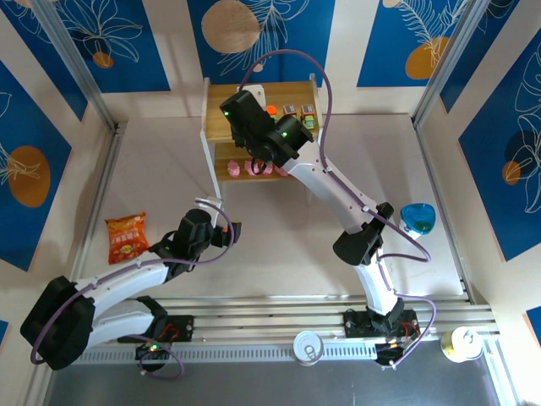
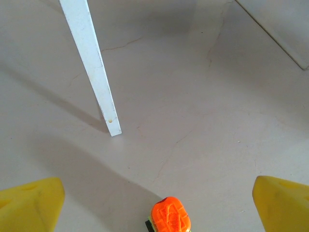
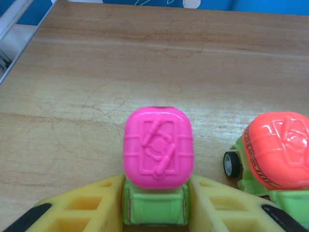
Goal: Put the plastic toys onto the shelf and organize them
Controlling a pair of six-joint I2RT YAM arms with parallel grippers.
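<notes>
Nearest the right wrist lens, the right gripper sets its fingers either side of the magenta-topped car on the top board of the shelf; whether they pinch it or merely bracket it I cannot tell. At 3 o'clock an orange-topped neighbour stands just beside. The left gripper, jaws spread wide, hovers over the loose orange-topped car on the table. Overhead, pink figures line the lower board. I judge the job nearly finished, with that loose car left to shelve.
</notes>
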